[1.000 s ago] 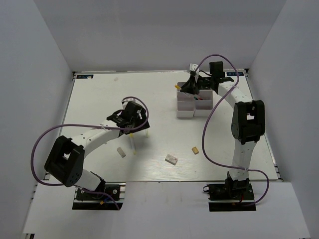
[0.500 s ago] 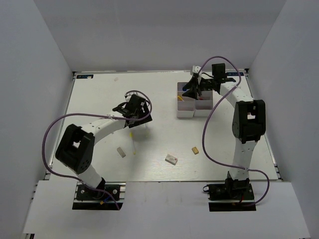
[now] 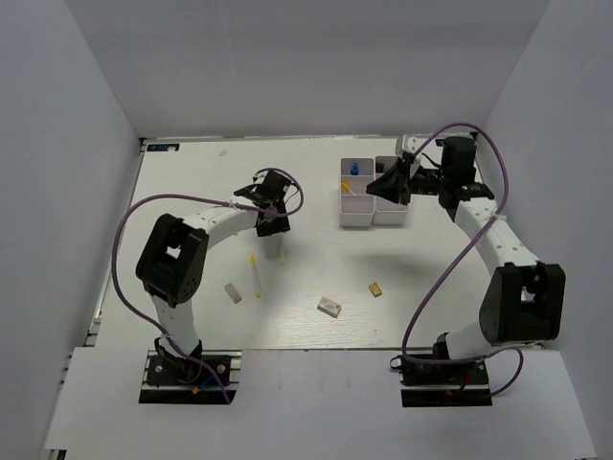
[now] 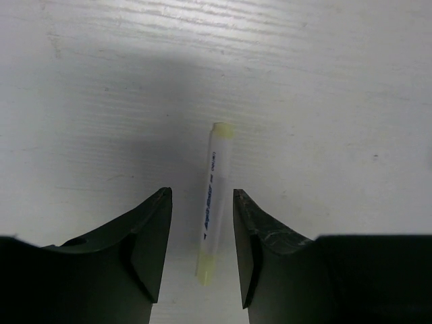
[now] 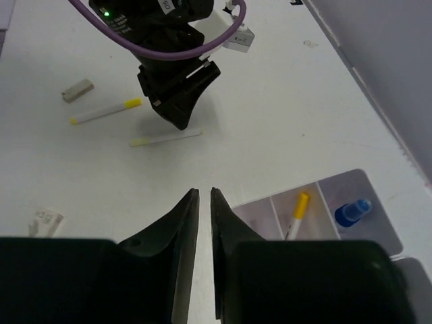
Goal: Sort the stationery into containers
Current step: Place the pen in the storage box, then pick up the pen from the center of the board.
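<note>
Jaws of the left gripper [image 4: 201, 226] stand open astride a white pen [image 4: 214, 189] lying on the table [image 4: 324, 101], aligned so closing would pinch its barrel; the right gripper [image 5: 204, 202], jaws all but closed and empty, hangs by the bins [image 3: 355, 217], clear of that pickup.

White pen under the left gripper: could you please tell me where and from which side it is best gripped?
Probably mid-barrel, from straight above: the white pen lies flat on the table, running lengthwise between the open fingers of the left gripper, so they would close across its narrow width.
</note>
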You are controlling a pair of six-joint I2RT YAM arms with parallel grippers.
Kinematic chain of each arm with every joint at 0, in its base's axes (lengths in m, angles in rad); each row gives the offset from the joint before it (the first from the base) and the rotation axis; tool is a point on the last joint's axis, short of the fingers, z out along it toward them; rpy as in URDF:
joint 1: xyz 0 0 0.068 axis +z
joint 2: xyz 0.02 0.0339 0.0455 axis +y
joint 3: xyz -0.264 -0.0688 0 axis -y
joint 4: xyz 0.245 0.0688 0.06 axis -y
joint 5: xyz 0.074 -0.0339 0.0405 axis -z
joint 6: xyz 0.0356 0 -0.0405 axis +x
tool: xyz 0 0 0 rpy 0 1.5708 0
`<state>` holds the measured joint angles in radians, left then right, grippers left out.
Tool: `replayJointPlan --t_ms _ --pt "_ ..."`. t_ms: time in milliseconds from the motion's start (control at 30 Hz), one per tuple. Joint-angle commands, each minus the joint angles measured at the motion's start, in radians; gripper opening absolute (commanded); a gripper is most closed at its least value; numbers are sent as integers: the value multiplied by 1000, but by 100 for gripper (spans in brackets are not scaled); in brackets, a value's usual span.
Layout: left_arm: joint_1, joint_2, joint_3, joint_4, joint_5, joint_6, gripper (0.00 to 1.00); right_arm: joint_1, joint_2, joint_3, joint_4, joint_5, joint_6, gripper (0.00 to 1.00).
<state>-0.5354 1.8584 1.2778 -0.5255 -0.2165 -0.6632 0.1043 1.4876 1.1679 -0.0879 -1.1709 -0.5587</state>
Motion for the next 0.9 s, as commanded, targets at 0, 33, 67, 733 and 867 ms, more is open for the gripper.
replayJointPlan --t_ms 0,33,67,733,867 --pt "5 18 49 -57 -17 40 52 -17 -39 -77 76 -35 77 20" --pt "5 27 63 -68 -17 53 52 -20 -47 -83 77 -39 83 20" --pt "5 36 77 -68 -17 53 52 -21 -56 -100 76 -41 85 20" --pt "5 197 224 -148 28 80 46 -29 -141 -189 103 -59 135 90" --pt "5 197 215 -137 46 89 38 -34 -145 -192 94 -44 149 90"
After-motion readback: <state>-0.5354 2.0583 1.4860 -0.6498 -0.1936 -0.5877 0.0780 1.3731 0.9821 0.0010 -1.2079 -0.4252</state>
